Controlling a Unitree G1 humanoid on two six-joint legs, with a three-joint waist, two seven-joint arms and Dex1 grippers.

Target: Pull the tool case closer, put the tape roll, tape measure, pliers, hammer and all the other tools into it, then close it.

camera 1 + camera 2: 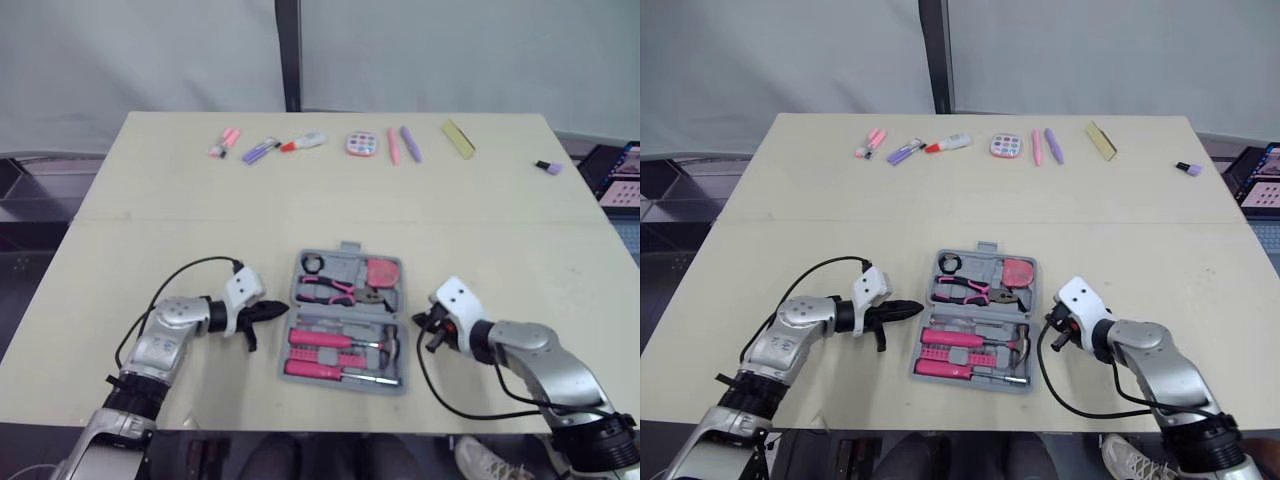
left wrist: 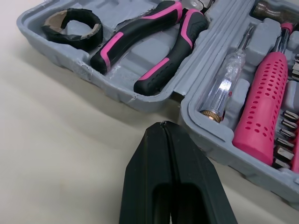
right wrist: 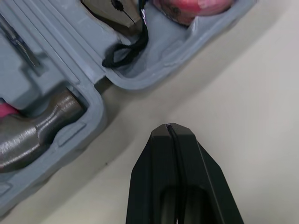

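Left claw just beside open tool case

table far edge | palette; yellow block; purple bottle

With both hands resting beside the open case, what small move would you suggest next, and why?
Probably slide the left hand under the far half of the tool case and start folding it shut: the tape roll, pliers, tape measure and hammer lie inside, and the right hand, like the left, is shut and empty.
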